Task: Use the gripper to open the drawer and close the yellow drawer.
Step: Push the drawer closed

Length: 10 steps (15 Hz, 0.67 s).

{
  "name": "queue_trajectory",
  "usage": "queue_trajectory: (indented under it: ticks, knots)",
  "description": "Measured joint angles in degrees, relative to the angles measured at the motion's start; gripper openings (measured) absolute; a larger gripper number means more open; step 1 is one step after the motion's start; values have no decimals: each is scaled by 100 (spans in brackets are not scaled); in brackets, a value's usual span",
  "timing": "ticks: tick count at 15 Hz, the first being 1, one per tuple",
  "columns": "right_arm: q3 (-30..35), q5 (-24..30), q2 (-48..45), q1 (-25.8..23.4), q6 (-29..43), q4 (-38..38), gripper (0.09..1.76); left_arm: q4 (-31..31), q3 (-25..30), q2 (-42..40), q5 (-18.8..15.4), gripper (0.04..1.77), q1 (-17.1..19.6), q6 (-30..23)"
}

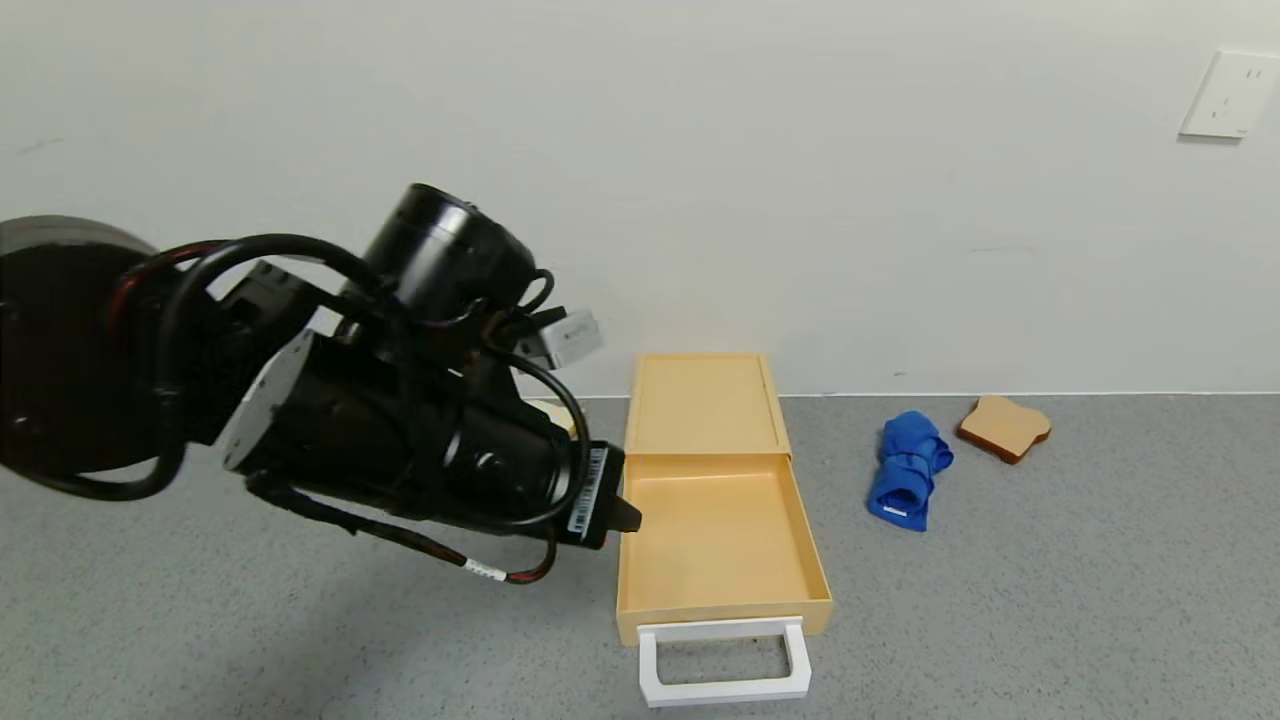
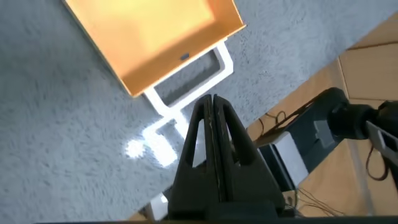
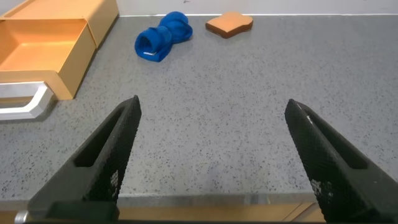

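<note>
The pale yellow drawer [image 1: 710, 400] lies flat on the grey table with its tray [image 1: 720, 540] slid out toward me and empty. Its white loop handle [image 1: 722, 660] is at the near end. My left gripper [image 1: 625, 515] is shut and empty, held above the table just left of the tray's left wall. In the left wrist view the shut fingers [image 2: 211, 124] point at the table near the handle [image 2: 186, 93] and the tray's front [image 2: 180, 59]. My right gripper [image 3: 211, 118] is open and empty, held well above the table's near edge; the tray [image 3: 43, 43] is to its far side.
A rolled blue cloth [image 1: 910, 470] lies right of the drawer, and a bread slice [image 1: 1005, 427] lies beyond it near the wall; both also show in the right wrist view, the cloth [image 3: 161, 37] and the bread [image 3: 229, 23]. A second bread slice [image 1: 555, 412] peeks from behind my left arm.
</note>
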Motion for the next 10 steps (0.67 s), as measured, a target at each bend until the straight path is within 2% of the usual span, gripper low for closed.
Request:
queue_trajectory:
  ticks: [2,5,10]
  knots:
    - [0,0,0,0,0,0,170,-662,603,-396,-236,11,230,344]
    - [0,2,0,0,-2,0,170,-1458,1259,-818,-466,11,374,518]
    - [0,-1,0,0,-2,0,170,-1486,1425,-1000,-477,11,396,571]
